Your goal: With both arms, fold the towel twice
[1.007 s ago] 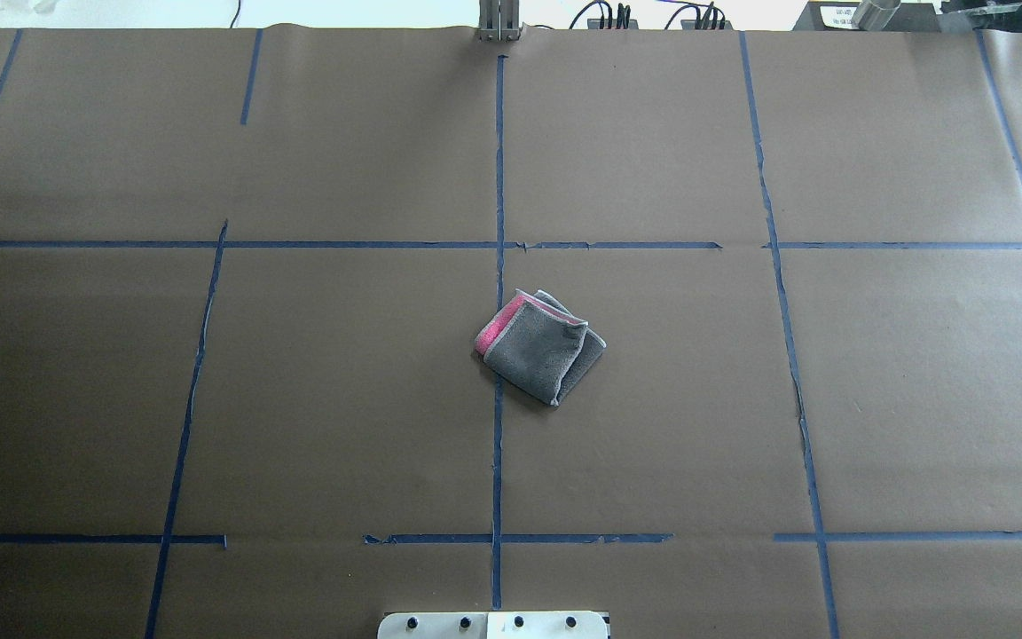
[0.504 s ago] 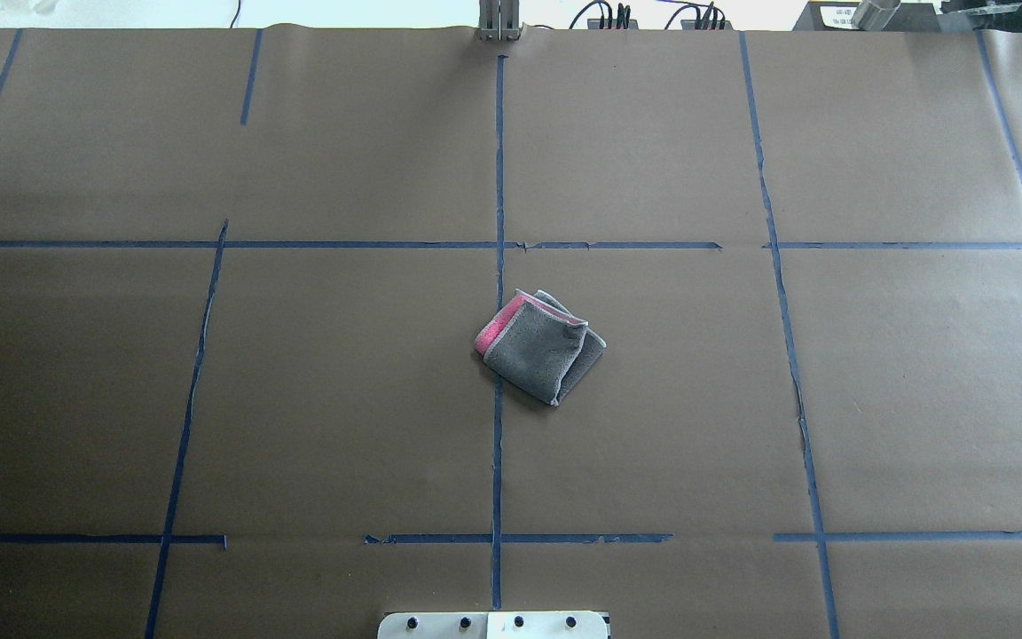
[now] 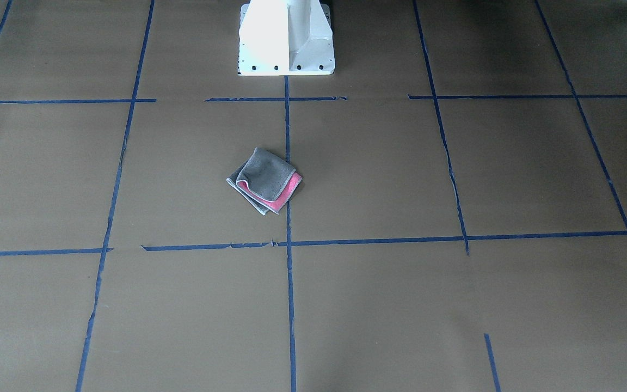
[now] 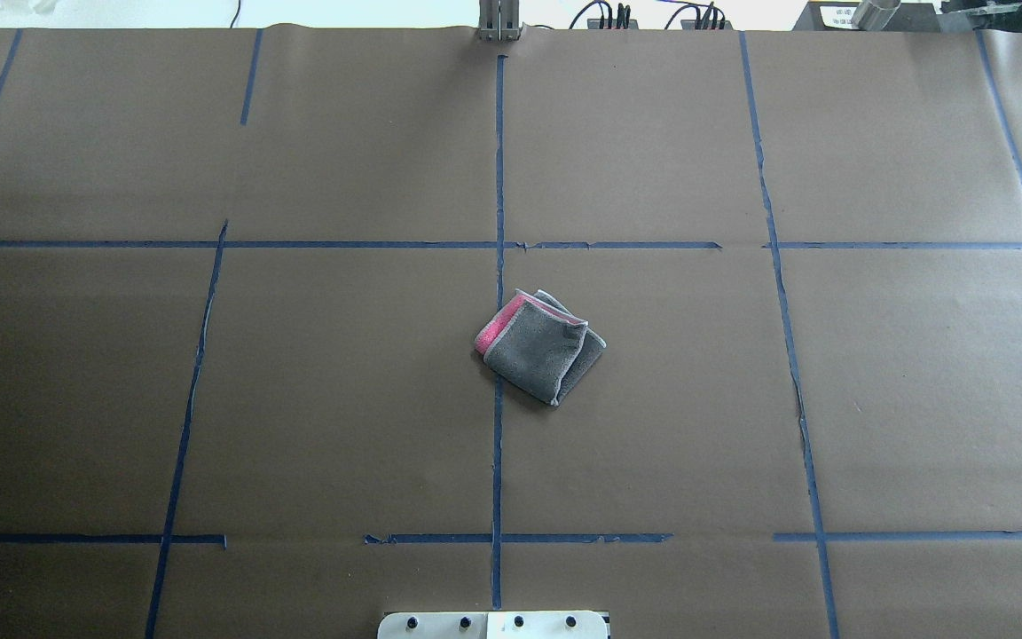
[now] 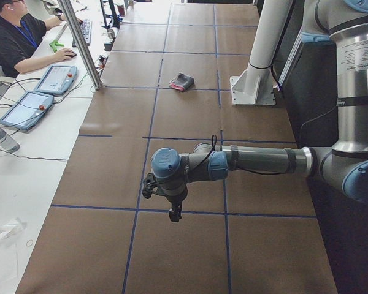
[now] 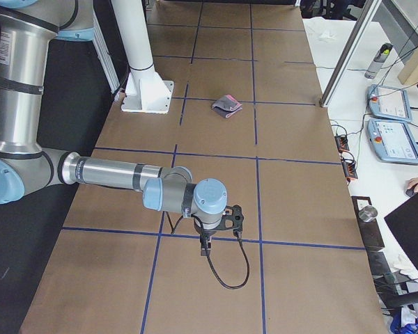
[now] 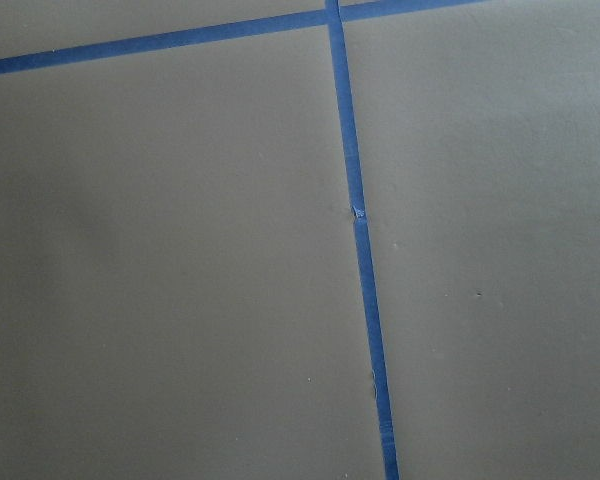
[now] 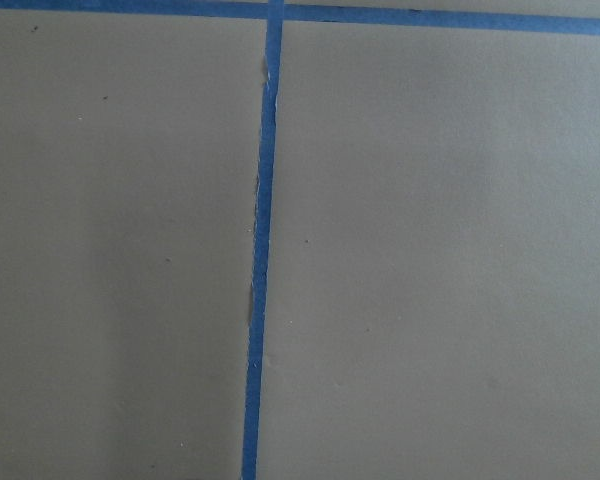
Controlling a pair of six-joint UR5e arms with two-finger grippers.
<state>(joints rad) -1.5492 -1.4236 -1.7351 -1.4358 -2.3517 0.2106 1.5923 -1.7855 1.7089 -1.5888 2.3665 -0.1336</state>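
Both folds looking done: small pink-and-grey terry towel is lying mid brown paper-covered tabletop as a compact, slightly skewed quarter bundle. The left tool and right tool are hanging well apart from it; opening cannot tell.

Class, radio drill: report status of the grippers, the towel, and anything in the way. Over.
Towel: folded, grey up, pink edge showing. Left gripper, right gripper: far from it, open or shut unclear. No obstruction seen.
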